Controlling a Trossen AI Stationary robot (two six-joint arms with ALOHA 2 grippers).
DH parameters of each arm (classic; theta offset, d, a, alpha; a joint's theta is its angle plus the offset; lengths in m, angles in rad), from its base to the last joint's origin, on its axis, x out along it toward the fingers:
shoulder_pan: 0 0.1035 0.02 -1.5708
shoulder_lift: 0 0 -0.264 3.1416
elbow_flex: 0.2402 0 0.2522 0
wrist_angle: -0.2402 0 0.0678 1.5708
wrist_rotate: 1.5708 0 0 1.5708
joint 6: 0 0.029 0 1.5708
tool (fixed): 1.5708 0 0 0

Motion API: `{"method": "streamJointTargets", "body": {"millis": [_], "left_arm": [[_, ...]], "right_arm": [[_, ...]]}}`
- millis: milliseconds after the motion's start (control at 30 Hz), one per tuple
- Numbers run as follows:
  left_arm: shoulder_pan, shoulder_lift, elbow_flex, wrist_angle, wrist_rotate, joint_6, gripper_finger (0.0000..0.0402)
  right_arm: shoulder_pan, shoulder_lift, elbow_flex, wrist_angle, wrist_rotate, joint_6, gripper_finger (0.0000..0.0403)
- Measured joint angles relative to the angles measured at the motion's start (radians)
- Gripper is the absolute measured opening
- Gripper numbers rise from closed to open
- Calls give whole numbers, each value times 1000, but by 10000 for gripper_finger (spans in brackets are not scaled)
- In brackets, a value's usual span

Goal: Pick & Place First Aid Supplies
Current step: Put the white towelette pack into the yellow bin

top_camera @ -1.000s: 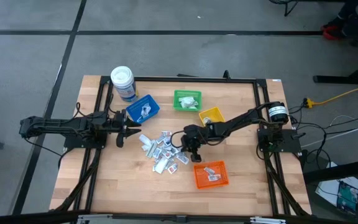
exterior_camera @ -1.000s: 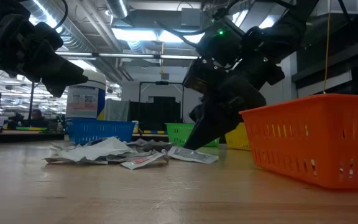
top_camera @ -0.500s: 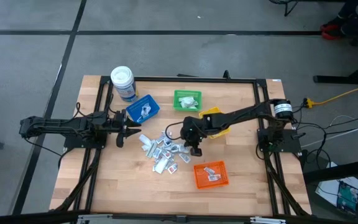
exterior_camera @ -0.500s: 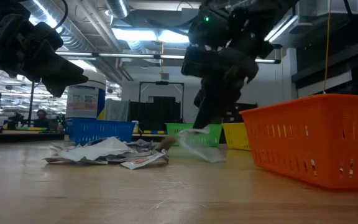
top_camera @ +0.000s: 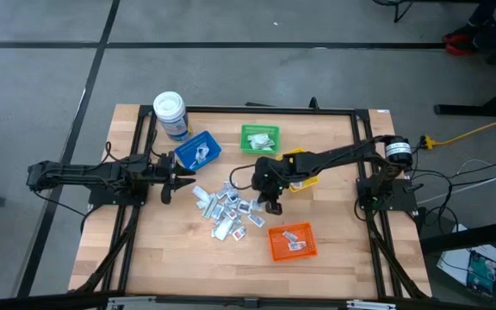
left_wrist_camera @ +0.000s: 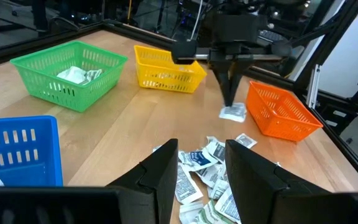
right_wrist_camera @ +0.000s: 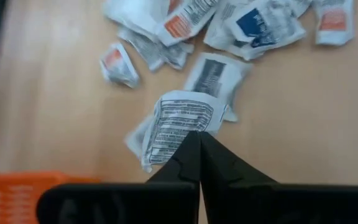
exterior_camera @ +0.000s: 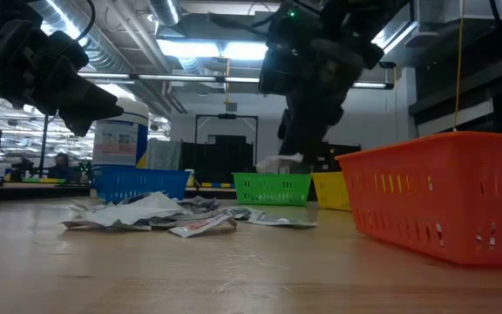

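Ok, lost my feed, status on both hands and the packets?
Right hand shut on a packet, lifted above table. Left hand open, waiting beside pile. Orange bin nearby, path clear.

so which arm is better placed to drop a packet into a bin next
Right. Its end effector is shut on a white packet, lifted off the table beside the orange bin. The left end effector is open and empty, back from the pile of packets.
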Motion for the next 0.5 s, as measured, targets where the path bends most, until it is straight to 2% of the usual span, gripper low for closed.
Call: {"method": "streamJointTargets", "body": {"millis": [167,267,500], "left_arm": [[0,0,0,0,0,0,127],[0,0,0,0,0,0,127],[0,0,0,0,0,0,127]], "right_arm": [[-33,0,0,71,-124,242,0],[-57,0,0,159,-242,365,1],[-102,0,0,552,-509,635,1]]}}
